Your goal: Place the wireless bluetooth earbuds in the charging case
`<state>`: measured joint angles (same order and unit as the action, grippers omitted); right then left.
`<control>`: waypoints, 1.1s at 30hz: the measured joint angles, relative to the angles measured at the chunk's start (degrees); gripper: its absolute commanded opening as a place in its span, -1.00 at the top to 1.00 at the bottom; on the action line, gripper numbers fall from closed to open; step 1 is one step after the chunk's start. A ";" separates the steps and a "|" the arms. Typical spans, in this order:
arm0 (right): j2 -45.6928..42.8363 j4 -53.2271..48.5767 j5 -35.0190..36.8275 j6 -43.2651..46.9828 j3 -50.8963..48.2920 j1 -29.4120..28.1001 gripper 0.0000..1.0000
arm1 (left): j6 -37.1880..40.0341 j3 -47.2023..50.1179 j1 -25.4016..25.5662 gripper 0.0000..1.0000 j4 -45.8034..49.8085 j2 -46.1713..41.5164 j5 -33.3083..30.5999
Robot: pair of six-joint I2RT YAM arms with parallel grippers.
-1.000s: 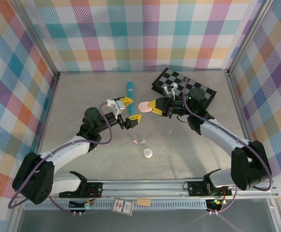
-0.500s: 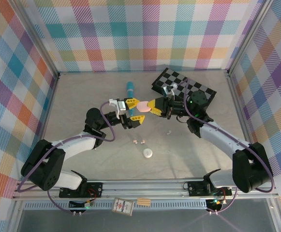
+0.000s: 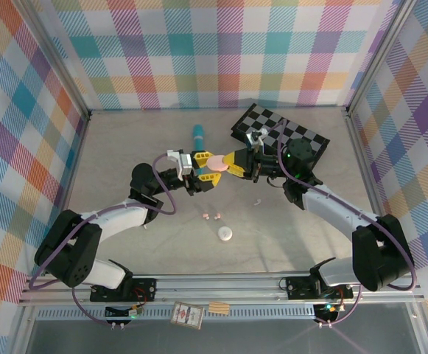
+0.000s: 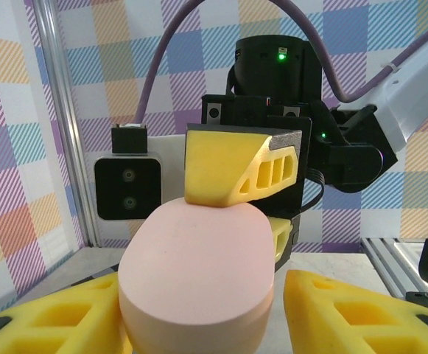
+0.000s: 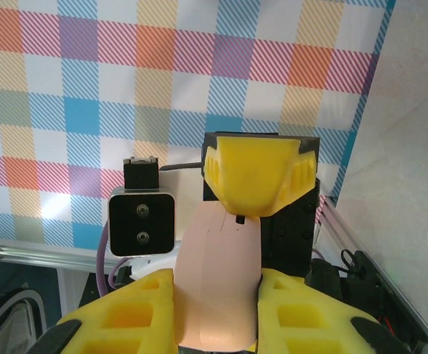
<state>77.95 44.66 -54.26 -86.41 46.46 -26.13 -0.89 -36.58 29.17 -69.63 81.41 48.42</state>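
Observation:
A closed pink oval charging case (image 3: 215, 159) hangs in the air over the middle of the table. My right gripper (image 3: 232, 164) is shut on it from the right, its fingers pressed on both sides of the case (image 5: 217, 287). My left gripper (image 3: 203, 168) stands open around the case's other end (image 4: 199, 273): one finger is against it and the other finger (image 4: 353, 313) stands clear of it. Two tiny pink earbuds (image 3: 209, 216) lie on the table below. A white earbud (image 3: 258, 201) lies to their right.
A white oval case (image 3: 225, 234) rests near the pink earbuds. A teal pen (image 3: 198, 138) lies behind the grippers and a folded chequered board (image 3: 280, 133) sits at the back right. Plaid walls enclose the table on three sides.
My left gripper has moved right and up to the pink case, and its jaws have narrowed around it. The right gripper has shifted the case slightly left.

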 measured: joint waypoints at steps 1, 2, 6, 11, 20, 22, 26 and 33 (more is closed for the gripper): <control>0.02 0.24 0.07 -0.11 0.02 -0.11 1.00 | 0.00 -0.09 0.00 -0.08 -0.07 0.09 0.17; 0.04 0.37 0.11 -0.22 0.04 -0.22 1.00 | 0.00 -0.13 0.00 -0.08 -0.15 0.15 0.35; 0.24 0.66 0.22 -0.42 0.39 -0.76 1.00 | 0.00 -0.17 0.00 -0.05 -0.22 0.44 0.94; 0.33 1.03 0.20 -0.68 1.03 -0.90 1.00 | 0.00 -0.79 0.00 0.06 -0.26 0.61 1.20; 0.33 1.09 -0.04 -0.83 1.55 -1.01 1.00 | -0.31 -1.03 0.00 0.12 -0.68 0.61 1.33; 0.33 1.09 -0.04 -0.83 1.62 -1.01 1.00 | -0.70 -1.18 0.00 0.10 -0.68 0.61 1.46; 0.33 0.87 -0.04 -0.81 1.68 -1.01 1.00 | -1.01 -1.20 0.00 0.12 -0.68 0.61 1.53; 0.33 0.72 -0.17 -0.57 1.75 -1.01 1.00 | -1.29 -1.20 0.00 0.13 -0.66 0.61 1.66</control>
<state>78.28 45.39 -54.43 -86.98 48.21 -27.14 -2.17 -37.78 29.17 -70.28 82.02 50.09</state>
